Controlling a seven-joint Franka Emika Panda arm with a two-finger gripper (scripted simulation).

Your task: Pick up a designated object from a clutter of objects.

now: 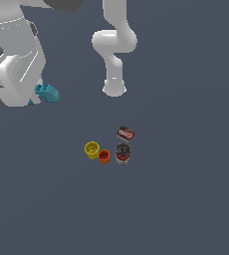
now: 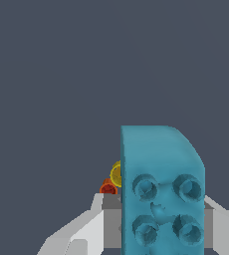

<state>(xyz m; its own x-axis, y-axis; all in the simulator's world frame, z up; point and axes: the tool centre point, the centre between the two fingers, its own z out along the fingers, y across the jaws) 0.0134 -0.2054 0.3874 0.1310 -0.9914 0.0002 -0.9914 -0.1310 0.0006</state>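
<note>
My gripper (image 1: 37, 94) is shut on the teal-blue block (image 1: 47, 93) and holds it high in the exterior view's upper left, far from the clutter. In the wrist view the block (image 2: 161, 191) fills the foreground with its round bumps facing the camera, clamped between my pale fingers (image 2: 89, 226). The rest of the clutter lies together on the dark floor: a yellow cup (image 1: 91, 149), an orange cup (image 1: 104, 156), a dark can with a red band (image 1: 123, 153) and a dark red-black box (image 1: 125, 134). The yellow cup (image 2: 115, 174) and the orange cup (image 2: 108, 189) peek out beside the block.
The arm's white base (image 1: 114, 87) stands on the floor behind the clutter, and its links rise out of the top of the exterior view. The floor is a plain dark grey surface.
</note>
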